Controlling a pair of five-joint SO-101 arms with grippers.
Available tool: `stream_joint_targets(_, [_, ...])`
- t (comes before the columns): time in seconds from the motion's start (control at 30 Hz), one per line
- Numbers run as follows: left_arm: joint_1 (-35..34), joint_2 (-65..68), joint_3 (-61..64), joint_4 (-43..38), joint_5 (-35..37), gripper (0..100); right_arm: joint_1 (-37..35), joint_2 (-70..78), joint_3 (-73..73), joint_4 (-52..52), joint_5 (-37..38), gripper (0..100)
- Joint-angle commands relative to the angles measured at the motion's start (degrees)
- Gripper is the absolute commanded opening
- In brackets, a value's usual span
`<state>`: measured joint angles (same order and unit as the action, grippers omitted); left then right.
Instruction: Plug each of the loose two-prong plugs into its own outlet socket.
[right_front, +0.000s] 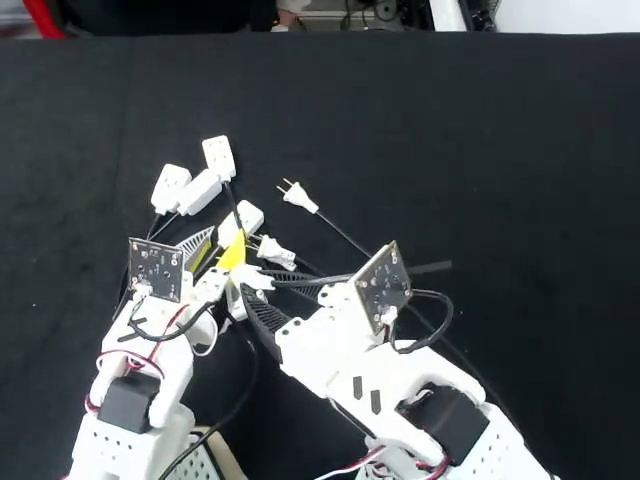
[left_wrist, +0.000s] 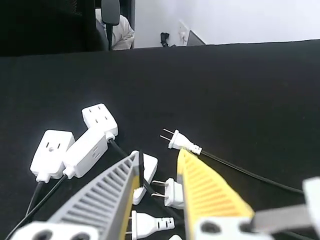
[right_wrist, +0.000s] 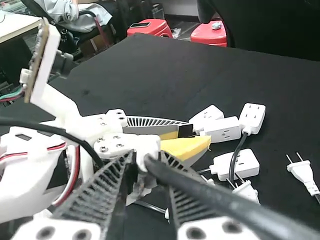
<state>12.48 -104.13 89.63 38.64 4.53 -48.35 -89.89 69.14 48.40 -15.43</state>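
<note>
Two end effectors crowd one tangle. Your left end effector (left_wrist: 158, 159) gapes, white plug (left_wrist: 172, 193) lying below its fingers on surface (right_front: 500, 150). Right end effector (right_wrist: 145, 165) clamps black cord (right_wrist: 225, 200). Risks: arms collide; tugged cord drags plug away from outlet sockets (left_wrist: 47, 152).

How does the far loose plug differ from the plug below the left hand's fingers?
The far plug lies alone on open cloth; the near plug sits below the left hand's open fingers. The far plug's black cord shows; the near plug's is hidden. Both are white, two-pronged, unplugged.
</note>
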Motion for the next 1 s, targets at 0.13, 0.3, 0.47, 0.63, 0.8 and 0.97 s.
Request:
stream_joint_targets(0.13, [-5.58,-0.35,-8.75,7.21,-12.22,13,5.19,1.1,-2.42,0.0,2.99,1.1])
stream_joint_targets(0.3, [-13.93,-0.53,-13.58,6.77,-0.7,13,4.84,1.1,-2.33,0.26,3.08,1.1])
stream_joint_targets(0.47, [-10.42,-0.44,-14.29,2.29,15.47,13,-1.14,1.1,-0.66,0.7,4.13,1.1])
stream_joint_targets(0.63, [1.45,-0.44,-14.29,7.12,12.22,13,-2.37,1.1,0.84,0.35,5.54,1.1])
stream_joint_targets(0.8, [5.05,-0.44,-14.11,9.32,11.6,13,-2.46,1.1,1.01,0.35,7.3,1.1])
stream_joint_targets(0.97, [5.14,-0.44,-13.93,9.23,11.6,13,-2.46,1.1,1.01,0.35,7.56,1.1])
